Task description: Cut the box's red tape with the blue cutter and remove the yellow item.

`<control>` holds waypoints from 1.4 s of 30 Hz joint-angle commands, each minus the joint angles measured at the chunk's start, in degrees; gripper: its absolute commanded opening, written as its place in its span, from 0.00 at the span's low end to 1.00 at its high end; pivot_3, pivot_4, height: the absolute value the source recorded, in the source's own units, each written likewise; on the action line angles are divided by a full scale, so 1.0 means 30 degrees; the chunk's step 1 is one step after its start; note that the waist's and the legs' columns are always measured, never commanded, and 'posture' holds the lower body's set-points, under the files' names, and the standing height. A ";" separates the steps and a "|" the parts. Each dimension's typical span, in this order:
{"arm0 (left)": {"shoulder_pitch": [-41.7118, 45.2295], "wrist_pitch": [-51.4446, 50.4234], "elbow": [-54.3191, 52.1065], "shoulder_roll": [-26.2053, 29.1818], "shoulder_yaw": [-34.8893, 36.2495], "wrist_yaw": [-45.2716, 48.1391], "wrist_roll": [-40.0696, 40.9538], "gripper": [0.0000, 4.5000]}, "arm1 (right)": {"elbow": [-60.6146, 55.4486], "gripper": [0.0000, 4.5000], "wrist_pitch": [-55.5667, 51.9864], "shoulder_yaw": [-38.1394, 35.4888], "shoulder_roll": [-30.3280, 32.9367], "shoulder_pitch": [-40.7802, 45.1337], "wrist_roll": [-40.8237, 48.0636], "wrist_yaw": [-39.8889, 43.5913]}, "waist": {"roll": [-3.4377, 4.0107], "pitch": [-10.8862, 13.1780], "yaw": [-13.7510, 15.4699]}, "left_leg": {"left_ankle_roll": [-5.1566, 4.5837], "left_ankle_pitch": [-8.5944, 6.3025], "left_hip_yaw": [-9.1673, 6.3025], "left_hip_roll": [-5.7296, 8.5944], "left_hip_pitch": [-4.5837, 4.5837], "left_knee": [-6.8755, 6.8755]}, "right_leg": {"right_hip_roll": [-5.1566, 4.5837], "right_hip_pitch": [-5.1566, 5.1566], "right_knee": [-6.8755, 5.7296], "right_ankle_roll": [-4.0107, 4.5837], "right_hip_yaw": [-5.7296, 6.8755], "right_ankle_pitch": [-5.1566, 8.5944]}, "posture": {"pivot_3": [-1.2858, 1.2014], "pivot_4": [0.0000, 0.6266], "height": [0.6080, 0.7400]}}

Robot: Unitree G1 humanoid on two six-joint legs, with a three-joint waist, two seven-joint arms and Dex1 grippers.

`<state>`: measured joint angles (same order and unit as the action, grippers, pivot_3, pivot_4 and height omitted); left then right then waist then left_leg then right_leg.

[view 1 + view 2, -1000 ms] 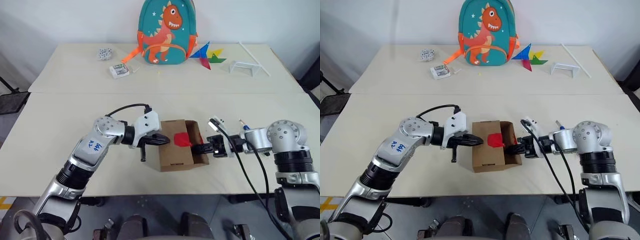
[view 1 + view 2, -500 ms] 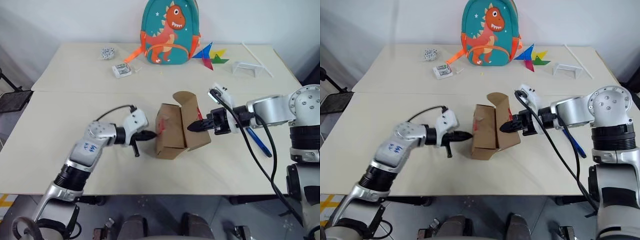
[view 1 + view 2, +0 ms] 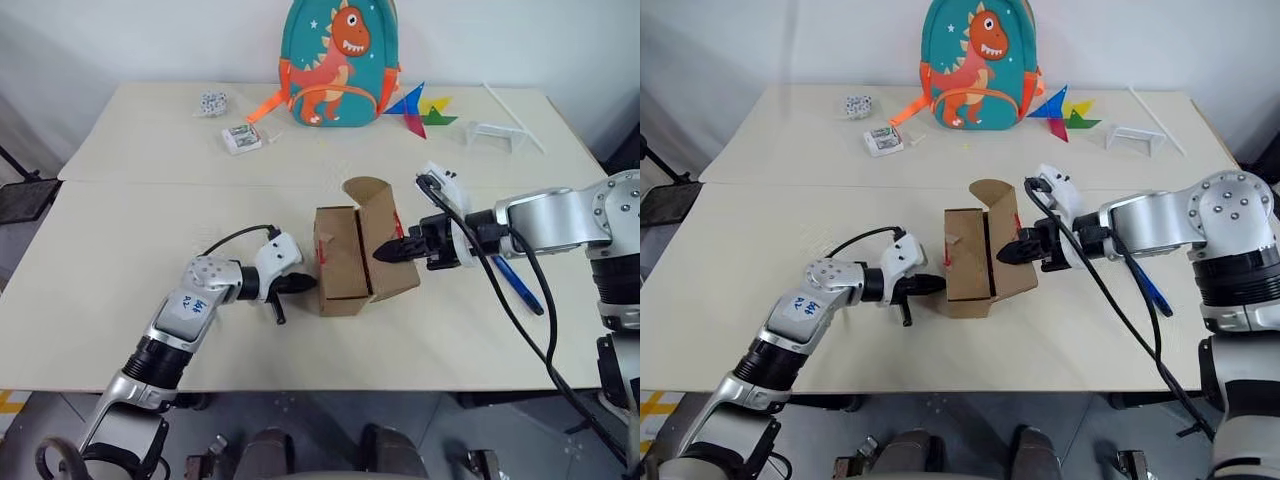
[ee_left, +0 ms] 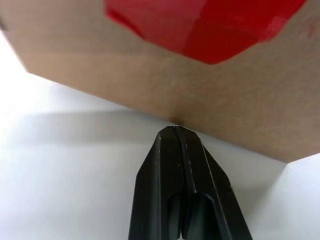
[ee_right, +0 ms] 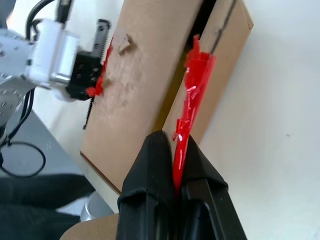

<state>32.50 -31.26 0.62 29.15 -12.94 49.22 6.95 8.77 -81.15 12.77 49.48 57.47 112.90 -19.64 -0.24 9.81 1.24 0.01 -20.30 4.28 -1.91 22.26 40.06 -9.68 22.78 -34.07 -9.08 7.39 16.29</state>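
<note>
The brown box (image 3: 340, 268) stands tipped on its side at the table's middle, its lid flap swung open toward the right. Red tape (image 5: 198, 75) hangs torn from the lid's edge, and a second patch of red tape (image 4: 200, 25) sits on the box's left face. My right gripper (image 3: 383, 254) is shut on the tape strip at the lid, which runs between its fingers (image 5: 150, 170). My left gripper (image 3: 306, 283) is shut, its tip touching the box's lower left face near the table. The blue cutter (image 3: 520, 285) lies on the table under my right arm. The yellow item is hidden.
A teal dinosaur backpack (image 3: 338, 60), a coloured pinwheel (image 3: 420, 108), a white wire frame (image 3: 495, 132), a small white packet (image 3: 241, 138) and a patterned ball (image 3: 210, 103) line the far table. A black cable (image 3: 500, 300) hangs from my right wrist.
The box went from lying flat to standing on its side as my right gripper rose with the lid. My left gripper dropped to the box's lower left face.
</note>
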 commanded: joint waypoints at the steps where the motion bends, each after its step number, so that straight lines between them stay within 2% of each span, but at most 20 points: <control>1: -0.0305 -0.0146 -0.1059 0.0255 0.0586 0.0140 0.0484 0.00 | -0.0549 0.00 0.0267 0.0710 0.0216 -0.0286 0.0032 -0.0892 | 0.0000 0.0000 -0.0071 | 0.0000 0.0000 0.0006 0.0000 -0.0001 -0.0002 | 0.0000 0.0000 0.0001 0.0000 -0.0002 0.0000 | 0.52 0.24 1.00; 11: -0.1092 0.0238 -0.2314 0.1618 0.2062 0.0922 0.1410 0.00 | -0.0777 0.00 0.0450 0.1213 0.0372 0.0094 0.0032 -0.1466 | 0.0001 0.0000 -0.0068 | 0.0000 0.0000 0.0007 -0.0008 -0.0002 0.0004 | 0.0000 0.0000 -0.0001 0.0002 -0.0008 0.0001 | 0.52 0.24 1.00; 16: -0.0400 -0.0301 -0.3419 0.2102 0.4736 0.2574 0.4820 0.00 | -0.0742 0.00 0.0583 0.1358 0.0384 0.0354 0.0031 -0.1567 | 0.0000 0.0000 -0.0075 | 0.0001 0.0000 0.0006 -0.0015 0.0000 0.0006 | 0.0000 0.0001 0.0001 0.0005 -0.0005 0.0002 | 0.52 0.24 1.00; 21: 0.1056 -0.1197 -0.3768 0.1937 0.5435 0.3014 0.6831 0.00 | -0.0686 0.00 0.0666 0.1492 0.0275 0.0569 -0.0063 -0.1649 | 0.0000 0.0000 -0.0006 | 0.0001 0.0000 0.0007 -0.0013 0.0000 0.0011 | 0.0000 0.0000 0.0000 0.0005 -0.0007 0.0002 | 0.52 0.24 1.00; 25: 0.2452 -0.1307 -0.3506 0.1099 0.3792 0.2468 0.6392 0.00 | -0.0608 0.00 0.0731 0.1498 0.0094 0.0604 -0.0338 -0.1618 | -0.0003 0.0002 0.0028 | 0.0000 0.0000 0.0007 -0.0010 0.0002 0.0011 | 0.0000 0.0000 0.0000 0.0005 -0.0004 0.0002 | 0.52 0.24 1.00; 32: 0.2995 -0.0836 -0.1969 -0.0832 0.1511 0.0953 0.4659 0.00 | -0.0695 0.00 0.0754 0.1515 -0.0079 0.0667 -0.0335 -0.1699 | -0.0003 0.0002 -0.0038 | 0.0000 0.0000 0.0013 -0.0009 -0.0004 0.0003 | 0.0001 -0.0001 0.0003 0.0005 -0.0004 0.0002 | 0.52 0.24 1.00; 42: 0.2216 -0.1357 -0.1549 -0.0040 0.0772 0.0315 0.3267 0.00 | -0.1310 0.00 -0.0173 0.1303 0.0218 0.0461 -0.1253 -0.0021 | -0.0003 0.0002 -0.0022 | 0.0000 0.0000 0.0016 -0.0011 -0.0004 0.0005 | 0.0001 0.0000 0.0005 0.0005 -0.0007 0.0002 | 0.52 0.24 1.00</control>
<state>40.24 -34.06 -3.91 27.75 -10.15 50.83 18.29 6.72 -79.34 15.65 49.29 59.52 111.11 -20.75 -0.25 9.82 1.18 0.01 -20.30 4.33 -1.94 22.25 40.08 -9.67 22.78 -34.05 -9.07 7.36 16.30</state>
